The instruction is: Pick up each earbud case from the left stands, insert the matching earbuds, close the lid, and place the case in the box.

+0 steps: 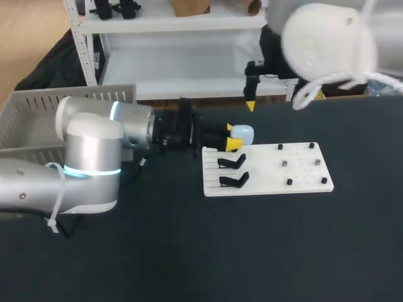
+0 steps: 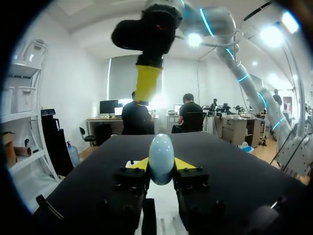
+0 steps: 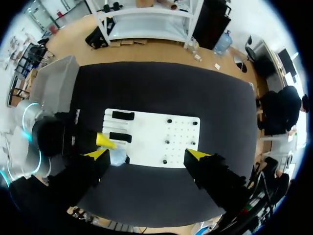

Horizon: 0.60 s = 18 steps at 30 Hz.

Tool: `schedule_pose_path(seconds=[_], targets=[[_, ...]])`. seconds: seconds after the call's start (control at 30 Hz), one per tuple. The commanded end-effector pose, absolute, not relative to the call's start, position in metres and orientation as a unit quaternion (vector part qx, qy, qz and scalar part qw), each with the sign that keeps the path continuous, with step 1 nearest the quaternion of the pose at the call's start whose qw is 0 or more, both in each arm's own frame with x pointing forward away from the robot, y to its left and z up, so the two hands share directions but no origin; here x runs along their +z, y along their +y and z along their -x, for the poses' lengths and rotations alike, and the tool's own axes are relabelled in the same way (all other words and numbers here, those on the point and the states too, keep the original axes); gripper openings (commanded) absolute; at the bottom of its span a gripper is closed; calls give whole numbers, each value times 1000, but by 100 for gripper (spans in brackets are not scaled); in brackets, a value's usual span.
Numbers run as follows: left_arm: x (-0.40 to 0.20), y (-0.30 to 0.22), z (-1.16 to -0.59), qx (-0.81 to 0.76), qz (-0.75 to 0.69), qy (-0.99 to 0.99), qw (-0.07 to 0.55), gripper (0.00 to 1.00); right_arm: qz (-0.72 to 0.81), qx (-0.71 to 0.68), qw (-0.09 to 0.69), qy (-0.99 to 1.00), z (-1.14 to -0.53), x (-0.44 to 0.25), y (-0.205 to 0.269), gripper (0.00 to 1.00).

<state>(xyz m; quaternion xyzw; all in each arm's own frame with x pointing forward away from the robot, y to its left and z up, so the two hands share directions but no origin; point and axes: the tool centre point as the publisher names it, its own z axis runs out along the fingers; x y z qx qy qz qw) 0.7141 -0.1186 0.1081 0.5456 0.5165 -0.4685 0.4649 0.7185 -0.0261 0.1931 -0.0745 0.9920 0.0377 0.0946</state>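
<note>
where left claw [image 2: 161, 165] grips earbud case [image 2: 161, 149], case's lower half in view.

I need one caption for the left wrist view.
Left pincer holding a pale blue earbud case above the black table.

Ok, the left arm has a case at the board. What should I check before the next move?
1. Left jaws shut on the light blue earbud case, one finger on each side: ok.
2. Case lid open for earbuds: no, it is shut.
3. Case free of its stand: cannot tell; the two black stands beside it are empty.
4. Right jaws open, above the white board: ok.
5. Earbuds on the board: cannot tell, the items there are too small.
6. Grey box in view beside the left arm: ok.
</note>
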Motion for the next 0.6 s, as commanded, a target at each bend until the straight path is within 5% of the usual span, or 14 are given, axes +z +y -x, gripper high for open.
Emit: schedule_pose_path(seconds=[0.03,0.6], targets=[[121,-94,-712,-446,-530,533,486,0,95,79,223,967,-675,195,-45,100],[188,44,-739,-287,-459,631,556,0,110,100,236,960,-662,195,-44,100]])
